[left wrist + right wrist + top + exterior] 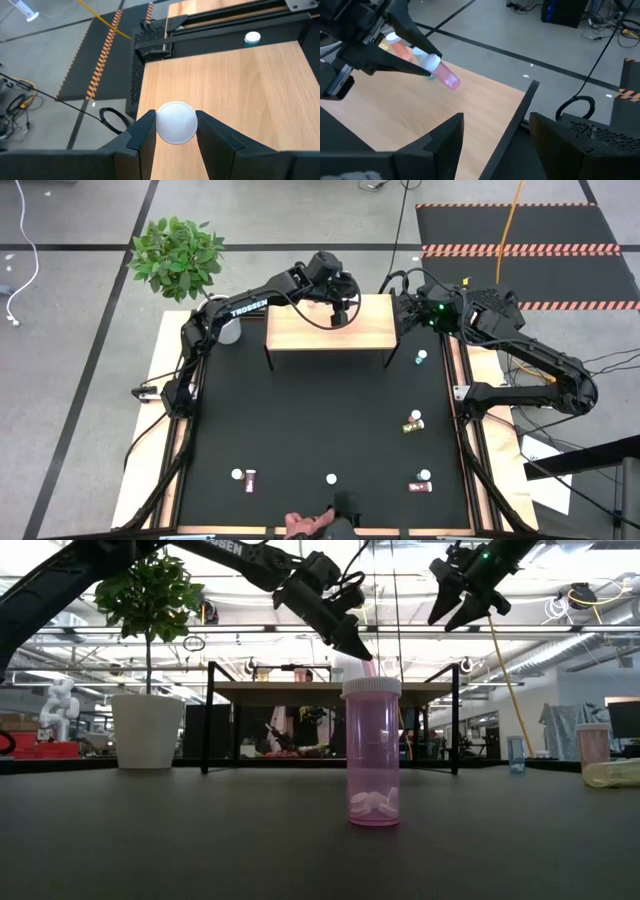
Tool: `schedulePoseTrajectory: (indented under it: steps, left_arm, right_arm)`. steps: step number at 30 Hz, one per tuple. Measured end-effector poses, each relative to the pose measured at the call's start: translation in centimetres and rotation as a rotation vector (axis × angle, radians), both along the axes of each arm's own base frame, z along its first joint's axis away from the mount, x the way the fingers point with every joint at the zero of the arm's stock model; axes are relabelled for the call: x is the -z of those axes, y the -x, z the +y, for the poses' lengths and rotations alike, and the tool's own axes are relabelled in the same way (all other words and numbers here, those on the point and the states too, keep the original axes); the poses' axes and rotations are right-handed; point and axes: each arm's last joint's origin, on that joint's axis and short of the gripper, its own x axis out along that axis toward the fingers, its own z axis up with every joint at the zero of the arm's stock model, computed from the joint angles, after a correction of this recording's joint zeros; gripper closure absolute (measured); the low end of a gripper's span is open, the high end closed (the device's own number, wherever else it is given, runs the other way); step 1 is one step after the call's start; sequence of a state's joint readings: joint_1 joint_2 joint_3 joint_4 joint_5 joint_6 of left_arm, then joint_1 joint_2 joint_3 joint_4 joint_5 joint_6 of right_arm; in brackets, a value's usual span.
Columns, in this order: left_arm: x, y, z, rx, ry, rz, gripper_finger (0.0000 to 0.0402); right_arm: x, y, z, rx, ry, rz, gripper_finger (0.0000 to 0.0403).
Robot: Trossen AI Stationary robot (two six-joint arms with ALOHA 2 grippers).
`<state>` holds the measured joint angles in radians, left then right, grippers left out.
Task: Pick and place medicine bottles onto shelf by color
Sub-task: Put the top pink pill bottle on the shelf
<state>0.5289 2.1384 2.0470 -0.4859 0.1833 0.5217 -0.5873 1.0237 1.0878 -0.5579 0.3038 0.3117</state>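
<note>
Two fingers of my left gripper (176,131) pinch the white cap of a pink medicine bottle (441,73), holding it tilted just above the wooden shelf (300,330) at upper centre of the high view. My right gripper (492,135) hangs empty with its jaws spread wide, off the shelf's right end. From above, the arm hides the held bottle, and the other bottles (414,423) on the black mat toward lower right are too small to read beyond caps.

Roughly twelve bottles (414,422), one shelf (300,328).
</note>
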Motion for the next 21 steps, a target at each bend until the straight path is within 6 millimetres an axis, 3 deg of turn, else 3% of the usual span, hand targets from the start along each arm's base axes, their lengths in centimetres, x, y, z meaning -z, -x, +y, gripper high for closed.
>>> schedulePoseTrajectory:
  steps: [6,13,21]
  left_arm:
    - [-0.1,-0.1,0.0,0.0,-0.004,-0.01,0.027]
    - [-1.4,0.0,-0.6,0.021,-0.013,0.008,0.027]
    - [-1.8,0.2,-0.4,0.017,-0.032,0.01,0.027]
  right_arm:
    - [0.0,-0.2,-0.1,-0.019,-0.008,-0.024,0.0183]
    - [1.6,-2.0,-0.5,-0.321,0.123,-0.152,0.0183]
    - [1.1,-1.8,-3.4,-0.329,0.129,-0.262,0.0183]
